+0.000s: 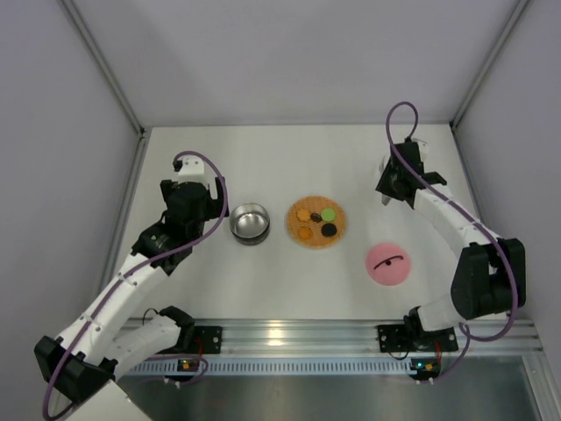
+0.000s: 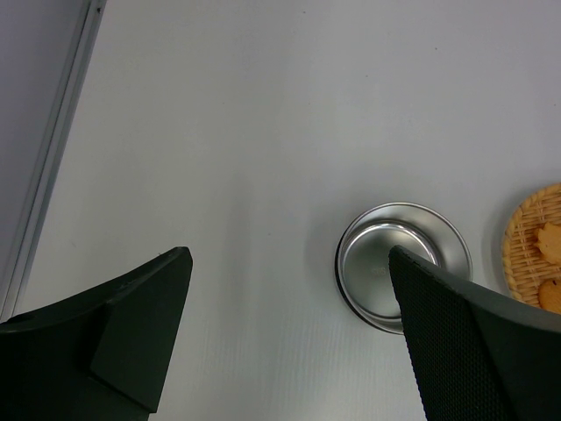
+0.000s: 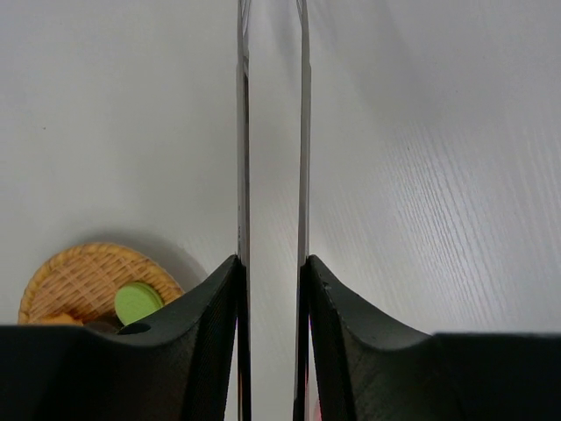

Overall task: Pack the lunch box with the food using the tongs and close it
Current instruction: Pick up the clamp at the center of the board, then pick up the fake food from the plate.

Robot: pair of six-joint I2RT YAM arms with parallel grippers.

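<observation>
The lunch box (image 1: 250,222) is an empty steel bowl left of centre, seen in the left wrist view (image 2: 386,254) with my right finger over its near rim. Its pink lid (image 1: 388,264) lies apart, at the right front. The food (image 1: 317,222), several small round pieces, rests on an orange woven disc (image 1: 302,235); a green piece (image 3: 136,301) shows in the right wrist view. My left gripper (image 2: 289,254) stands open just left of the bowl. Beyond the lid, at the right, my right gripper (image 3: 272,263) is shut on the tongs (image 3: 243,132), whose two thin arms run forward between my fingers.
The orange woven disc (image 2: 530,254) lies between bowl and lid. A metal rail (image 2: 48,167) borders the white table at the front, and the enclosure's grey walls border it on the left, back and right.
</observation>
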